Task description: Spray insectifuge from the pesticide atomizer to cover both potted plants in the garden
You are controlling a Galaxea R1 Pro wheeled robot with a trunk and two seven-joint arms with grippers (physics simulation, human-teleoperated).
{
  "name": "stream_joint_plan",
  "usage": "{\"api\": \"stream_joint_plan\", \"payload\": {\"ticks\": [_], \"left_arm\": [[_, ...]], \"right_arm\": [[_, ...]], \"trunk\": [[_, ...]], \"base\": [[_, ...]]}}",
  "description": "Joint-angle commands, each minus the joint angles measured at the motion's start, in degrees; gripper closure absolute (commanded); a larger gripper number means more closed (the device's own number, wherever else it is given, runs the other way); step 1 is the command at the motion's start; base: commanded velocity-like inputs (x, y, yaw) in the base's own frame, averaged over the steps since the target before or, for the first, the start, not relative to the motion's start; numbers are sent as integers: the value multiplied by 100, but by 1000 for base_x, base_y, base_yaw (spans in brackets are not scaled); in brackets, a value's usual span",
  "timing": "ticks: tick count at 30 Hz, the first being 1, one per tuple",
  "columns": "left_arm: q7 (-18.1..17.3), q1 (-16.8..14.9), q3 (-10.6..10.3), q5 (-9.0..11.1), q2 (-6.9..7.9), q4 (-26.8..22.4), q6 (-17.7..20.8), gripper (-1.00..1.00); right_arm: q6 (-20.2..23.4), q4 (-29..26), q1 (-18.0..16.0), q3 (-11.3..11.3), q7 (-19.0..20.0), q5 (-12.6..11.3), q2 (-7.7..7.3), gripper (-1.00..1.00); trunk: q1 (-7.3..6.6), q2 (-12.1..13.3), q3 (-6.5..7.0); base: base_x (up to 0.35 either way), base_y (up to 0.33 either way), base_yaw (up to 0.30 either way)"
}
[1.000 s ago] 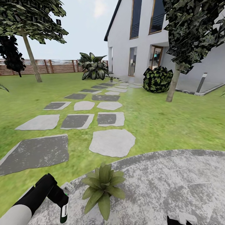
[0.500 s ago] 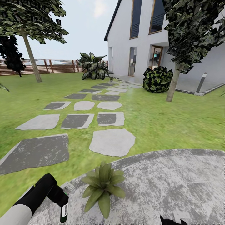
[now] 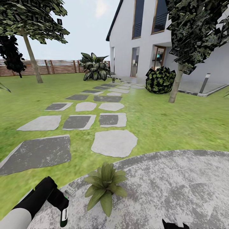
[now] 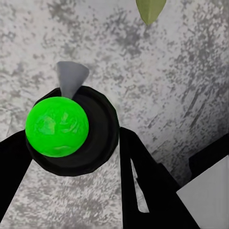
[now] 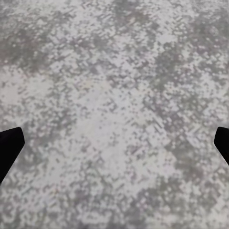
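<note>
On the round grey patio (image 3: 178, 184), the left gripper (image 3: 60, 203) is clenching the pesticide atomizer (image 3: 64, 213) beside the potted plant (image 3: 104, 186); the right gripper (image 5: 114, 143), probably just above the paving, is hanging spread wide.

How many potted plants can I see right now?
1 for sure: a potted plant on the patio edge, right of the left gripper. A tiny plant-like thing far up the path is unclear.

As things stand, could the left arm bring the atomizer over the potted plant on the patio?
Probably yes: the left end effector holds the pesticide atomizer beside the potted plant, with bare patio between them.
</note>
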Motion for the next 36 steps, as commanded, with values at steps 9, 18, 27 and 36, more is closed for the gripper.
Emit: {"api": "stream_joint_plan", "payload": {"ticks": [9,18,27,36], "left_arm": [[-38,-3,-41,-42,-1,8,20,100],[191,5,-7,-36,54,102,5,100],[221,1,-8,0,-168,88,9,100],[250,6,-30,-30,183,227,-210,100]], "right_arm": [[-21,4,-4,36,25,-64,-2,-100],[-21,4,-4,28,27,-64,-9,-100],[-29,20,-4,33,36,-56,-53,-100],[-29,22,-4,35,39,-55,-55,-100]], "trunk": [[-1,-3,-86],[-1,-3,-164],[-1,-3,-173],[-1,-3,-173]], "base": [[0,0,0],[0,0,0],[0,0,0],[0,0,0]]}}
